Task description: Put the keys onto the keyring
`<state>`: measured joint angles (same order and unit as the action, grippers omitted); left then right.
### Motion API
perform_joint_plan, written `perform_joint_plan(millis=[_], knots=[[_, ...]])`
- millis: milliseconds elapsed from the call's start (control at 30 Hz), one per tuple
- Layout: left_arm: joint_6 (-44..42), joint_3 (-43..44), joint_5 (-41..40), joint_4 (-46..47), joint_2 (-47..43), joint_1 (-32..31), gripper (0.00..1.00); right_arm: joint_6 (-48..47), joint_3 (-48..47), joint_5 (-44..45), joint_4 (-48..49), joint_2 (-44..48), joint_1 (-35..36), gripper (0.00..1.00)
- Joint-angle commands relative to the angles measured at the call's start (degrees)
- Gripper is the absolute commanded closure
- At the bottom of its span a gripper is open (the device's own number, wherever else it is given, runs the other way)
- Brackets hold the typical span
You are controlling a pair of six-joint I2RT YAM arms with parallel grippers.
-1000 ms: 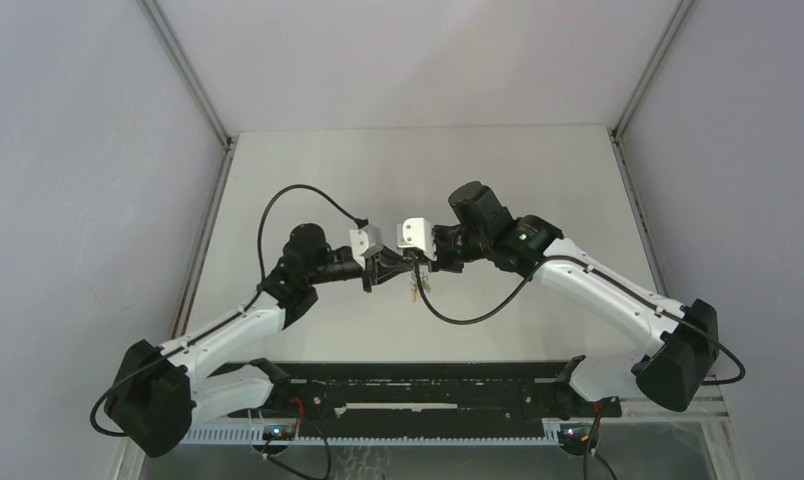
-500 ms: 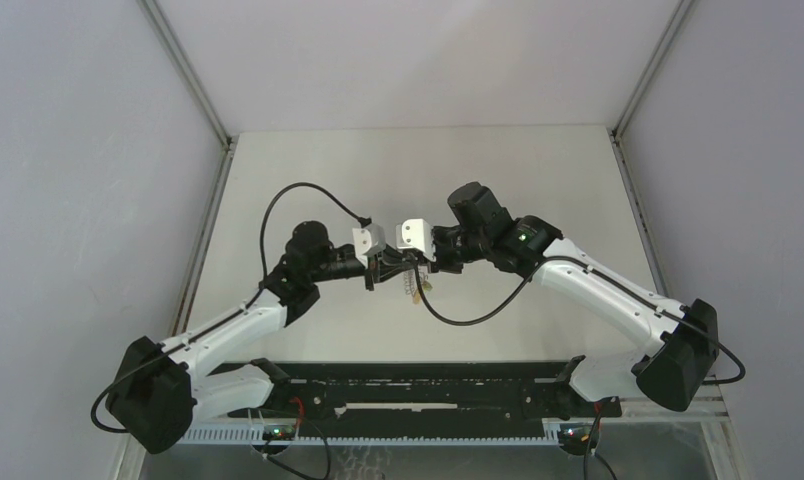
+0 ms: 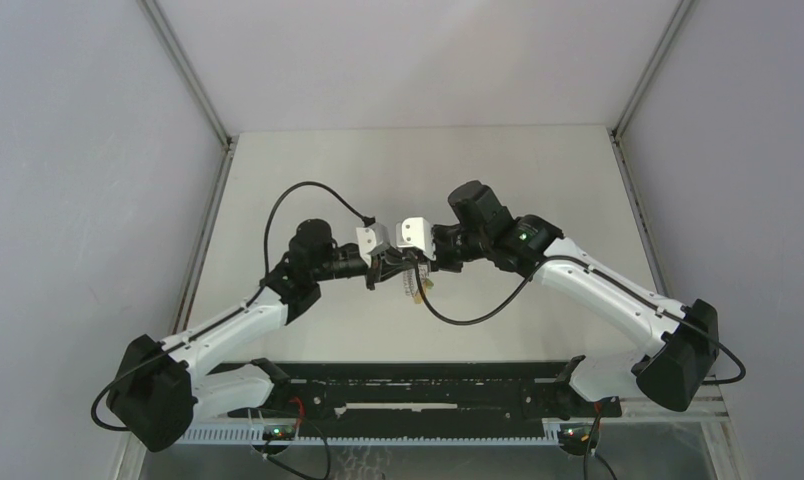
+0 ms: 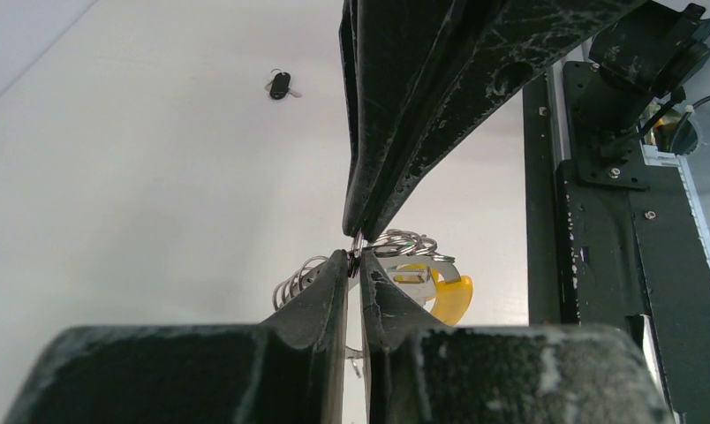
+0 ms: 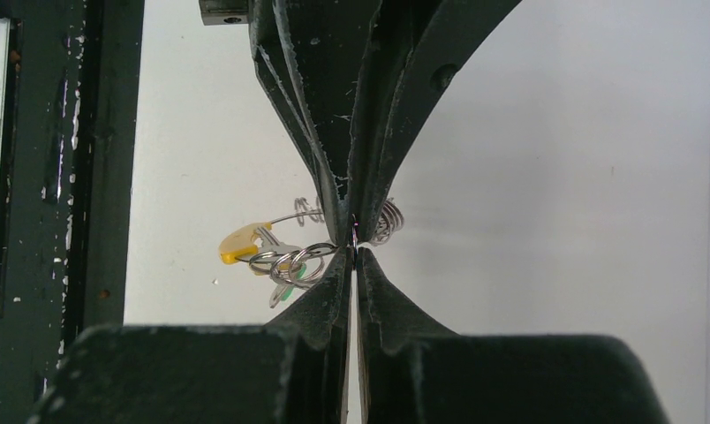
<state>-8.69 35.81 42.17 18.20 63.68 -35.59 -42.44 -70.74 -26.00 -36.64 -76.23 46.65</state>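
- Two grippers meet tip to tip: our left gripper (image 4: 354, 263) and right gripper (image 5: 354, 252) each pinch the keyring (image 4: 409, 243), which hangs above the table.
- Our left gripper has edged rightward and tightened; we judge threading not yet begun.
- The key (image 4: 281, 85) lies well apart on the white table (image 4: 113, 177).
- Grey walls (image 3: 78, 150) enclose it.

The fingers of the left end effector (image 4: 355, 269) and right end effector (image 5: 355, 261) are covering the middle of the keyring (image 5: 285, 258), and its green tag (image 5: 285, 295) is showing only partly. From above the keyring is appearing too small to resolve. The black-headed key (image 4: 281, 85) is lying too far off for detail.
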Motion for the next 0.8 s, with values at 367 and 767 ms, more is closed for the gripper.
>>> perform_joint_plan(millis=[367, 767], knots=[[-0.93, 3.22, 0.23, 2.03, -0.45, -0.88, 1.00, -0.04, -3.01, -1.98, 2.63, 0.26, 0.95, 1.00], [1.97, -4.71, -8.50, 15.07, -3.79, -0.79, 1.00, 4.83, -1.72, -3.33, 6.49, 4.66, -0.98, 0.69]])
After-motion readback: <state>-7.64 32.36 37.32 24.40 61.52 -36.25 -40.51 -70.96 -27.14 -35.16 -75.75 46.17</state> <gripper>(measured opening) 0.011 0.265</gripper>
